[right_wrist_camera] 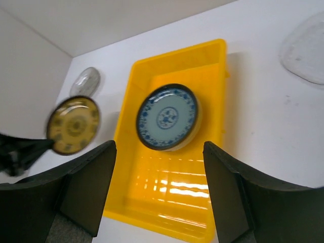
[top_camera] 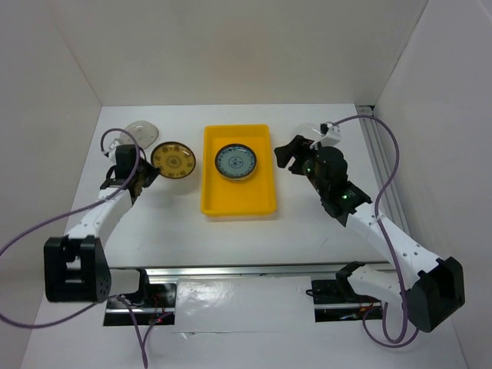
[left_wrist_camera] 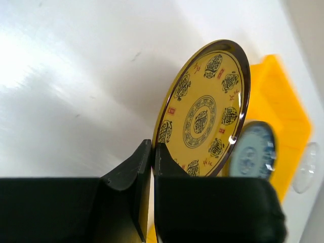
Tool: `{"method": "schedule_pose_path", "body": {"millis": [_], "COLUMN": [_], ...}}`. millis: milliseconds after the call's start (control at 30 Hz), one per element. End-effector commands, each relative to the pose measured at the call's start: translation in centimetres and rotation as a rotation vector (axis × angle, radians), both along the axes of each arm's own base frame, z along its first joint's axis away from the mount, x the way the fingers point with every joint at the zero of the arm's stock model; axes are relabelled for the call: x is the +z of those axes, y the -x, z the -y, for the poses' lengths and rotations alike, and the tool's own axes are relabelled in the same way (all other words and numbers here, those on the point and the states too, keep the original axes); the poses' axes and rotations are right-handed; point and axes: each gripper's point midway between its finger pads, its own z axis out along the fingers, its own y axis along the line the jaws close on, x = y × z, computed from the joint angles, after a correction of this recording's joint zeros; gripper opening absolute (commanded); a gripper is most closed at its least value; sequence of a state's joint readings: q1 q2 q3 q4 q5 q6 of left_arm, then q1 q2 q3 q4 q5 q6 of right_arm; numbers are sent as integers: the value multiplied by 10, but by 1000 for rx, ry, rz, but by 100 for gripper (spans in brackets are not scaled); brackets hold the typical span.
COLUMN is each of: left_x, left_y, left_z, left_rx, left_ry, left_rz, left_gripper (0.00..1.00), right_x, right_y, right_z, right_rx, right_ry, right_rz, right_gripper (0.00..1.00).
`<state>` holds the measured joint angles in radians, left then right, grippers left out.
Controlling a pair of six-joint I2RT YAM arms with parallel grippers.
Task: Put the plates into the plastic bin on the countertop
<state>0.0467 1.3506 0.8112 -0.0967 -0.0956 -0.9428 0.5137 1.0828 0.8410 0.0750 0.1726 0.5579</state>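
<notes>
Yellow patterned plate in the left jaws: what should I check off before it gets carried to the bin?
1. Grip: left jaws shut on the rim of the yellow patterned plate: ok.
2. How deep that rim sits between them: cannot tell.
3. Room in the yellow bin: the blue-patterned plate lies in the far half, the near half is bare: ok.
4. Countertop between plate and bin is bare: ok.
5. Right jaws open, holding nothing, off to the bin's right side: ok.
</notes>
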Motion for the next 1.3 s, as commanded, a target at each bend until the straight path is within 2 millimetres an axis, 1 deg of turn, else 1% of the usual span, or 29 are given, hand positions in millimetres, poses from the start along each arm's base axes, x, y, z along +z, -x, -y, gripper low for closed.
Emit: {"method": "schedule_pose_path", "body": {"millis": [0,33,67,100,133,167,233,267,300,333,367,400,433,500,533,600,633,767,900,933,967,1000,1033,1100,1133,1167,1200,1233,1267], "left_x": [40,49,55,58,66,70,86,74,72,84,67,63,71,55,53,52,44,20,4,4,4,9,25,36,47,69,83,86,97], "left_y": [9,6,2,1,-6,-10,-25,-31,-36,-48,-58,-61,-69,-77,-79,-86,-88,-91,-88,-87,-87,-85,-86,-77,-75,-68,-63,-54,-48], "left_z": [-3,1,15,26,36,53,80,99,115,127,138,151,160,166,170,177,182,181,178,179,179,184,185,190,191,194,194,192,190], "left_rx": [75,50,-12,-70,-115,-195,-303,-378,-434,-471,-497,-529,-548,-555,-557,-567,-582,-556,-541,-553,-553,-564,-565,-595,-604,-621,-629,-629,-629], "left_ry": [-52,-49,-21,-22,-14,13,27,70,79,81,93,90,96,99,95,96,89,64,65,64,64,64,63,59,66,58,63,63,62], "left_rz": [110,145,174,192,213,228,286,254,251,274,230,216,226,181,171,166,141,77,36,37,37,47,86,114,139,188,216,223,248], "left_gripper": [0,0,0,0,0,0,0,0,0,0,0,0,0,0,0,0,0,0,34,57,66,71,75,80,81,82,84,96,98], "right_x": [-21,-21,-33,-28,-31,-42,-36,-40,-43,-40,-47,-49,-51,-65,-70,-75,-78,-81,-83,-86,-89,-96,-97,-108,-114,-119,-136,-140,-140], "right_y": [8,7,11,12,12,15,15,15,14,14,15,13,12,14,12,13,13,11,6,5,1,1,-1,-6,-8,-11,-15,-20,-30], "right_z": [35,44,50,58,63,67,80,85,94,97,103,114,125,133,135,138,140,149,156,159,154,157,157,155,155,158,161,162,163], "right_rx": [-105,-134,-142,-164,-173,-174,-206,-218,-235,-239,-249,-291,-340,-351,-337,-328,-329,-349,-370,-381,-360,-369,-369,-362,-365,-376,-380,-376,-371], "right_ry": [70,74,90,83,92,107,110,116,128,121,141,139,138,129,116,107,103,97,95,96,80,83,82,77,70,70,77,72,60], "right_rz": [-55,-57,-85,-75,-76,-108,-94,-108,-120,-113,-129,-140,-151,-185,-198,-212,-214,-226,-228,-238,-245,-259,-258,-282,-289,-299,-346,-356,-341], "right_gripper": [77,77,77,77,77,77,77,78,78,78,78,78,78,78,78,78,78,78,78,78,78,78,78,78,78,78,78,78,78]}}
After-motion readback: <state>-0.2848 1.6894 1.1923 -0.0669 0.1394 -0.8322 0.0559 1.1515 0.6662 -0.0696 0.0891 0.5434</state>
